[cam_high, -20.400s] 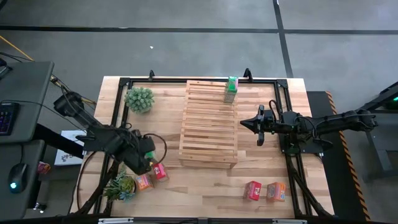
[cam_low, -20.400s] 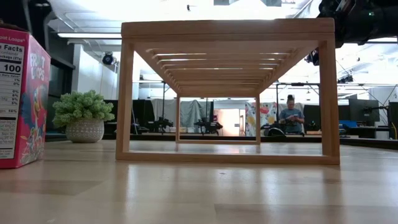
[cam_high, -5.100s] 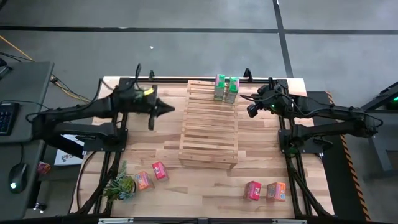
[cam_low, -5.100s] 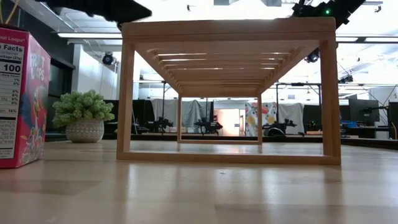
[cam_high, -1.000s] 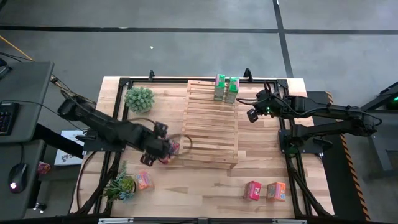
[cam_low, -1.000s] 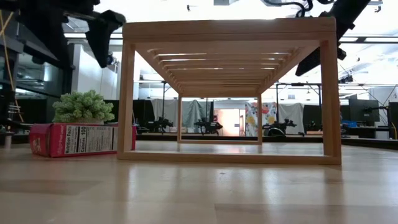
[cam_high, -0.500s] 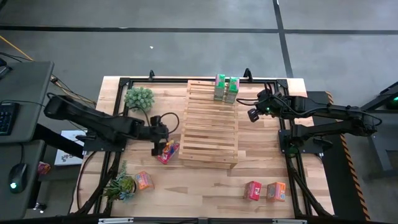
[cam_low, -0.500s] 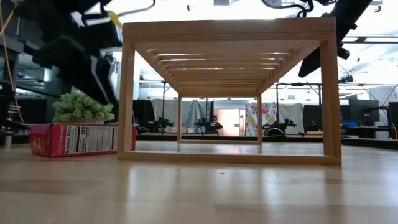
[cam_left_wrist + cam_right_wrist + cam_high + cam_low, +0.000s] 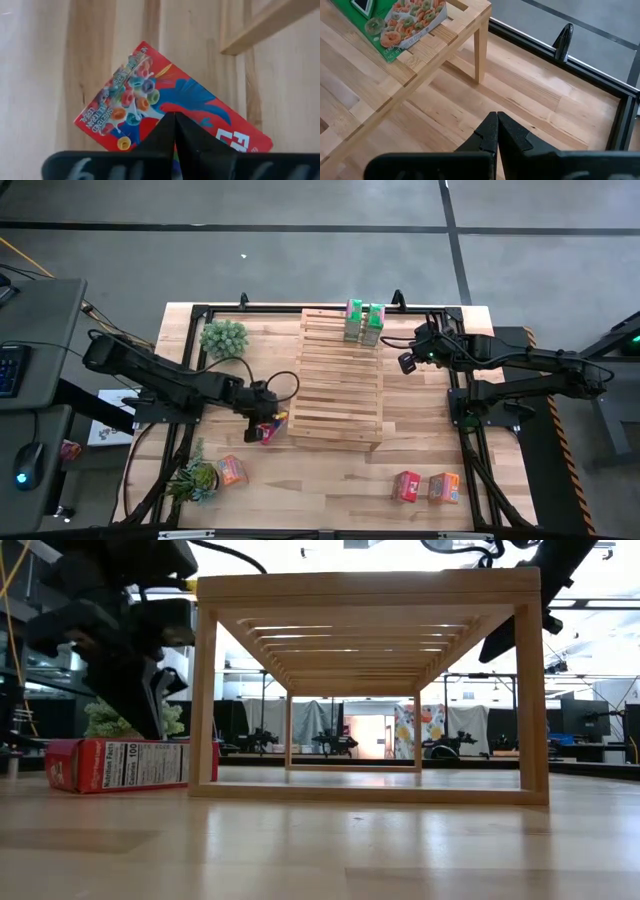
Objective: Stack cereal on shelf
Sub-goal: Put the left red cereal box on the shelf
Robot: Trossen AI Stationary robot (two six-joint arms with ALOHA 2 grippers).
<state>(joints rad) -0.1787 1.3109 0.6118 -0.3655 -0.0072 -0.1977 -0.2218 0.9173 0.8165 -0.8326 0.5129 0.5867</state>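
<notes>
L gripper [image 9: 174,131], fingers pinched together w/ nothing between, hangs right over red-pink cereal box [image 9: 170,107] lying flat on tabletop [image 9: 330,470] just beside shelf [image 9: 337,380] near-left leg; R gripper [image 9: 497,131] likewise closed & empty, near shelf far-right corner by two green boxes [image 9: 363,321] standing on top.

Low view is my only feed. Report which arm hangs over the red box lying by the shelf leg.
Observer: The left gripper. Its wrist view shows its fingers shut above the red box, which lies face up.
Operator: Count what is on top.
Observer: Two green boxes stand side by side at the far end of the shelf.
Operator: Locate the other arm.
Observer: The right gripper hangs shut off the shelf's right side, near that far end.
</notes>
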